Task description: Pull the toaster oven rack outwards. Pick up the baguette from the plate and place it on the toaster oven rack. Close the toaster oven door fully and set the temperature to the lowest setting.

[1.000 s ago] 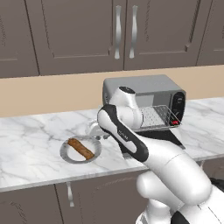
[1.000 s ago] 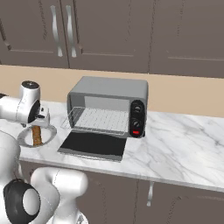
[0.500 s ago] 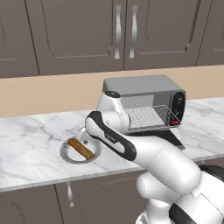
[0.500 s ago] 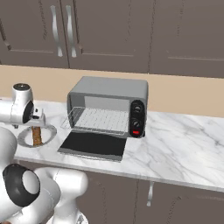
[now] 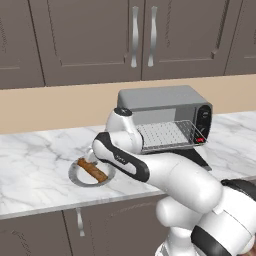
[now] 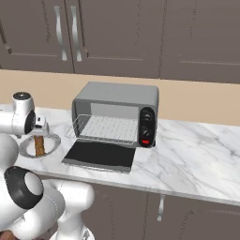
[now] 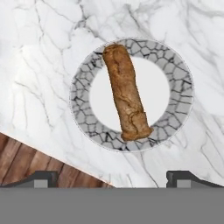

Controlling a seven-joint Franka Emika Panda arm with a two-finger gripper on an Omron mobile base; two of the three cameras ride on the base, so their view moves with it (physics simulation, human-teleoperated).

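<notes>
Flat, even rendered light everywhere, no glare or blur. Only soft shadows: under the baguette (image 7: 126,97) on the plate (image 7: 175,74), and beneath the oven (image 6: 115,111). Base views slightly low-res.

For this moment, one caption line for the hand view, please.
Open gripper above the baguette lying across the plate on the marble counter.

A white marble surface (image 5: 35,160) veined in grey is seen running beneath dark cabinets. On it, the plate (image 7: 179,94) is set near the front edge, and the toaster oven (image 6: 117,101) is placed beside it, further back, nearer the wall.
</notes>
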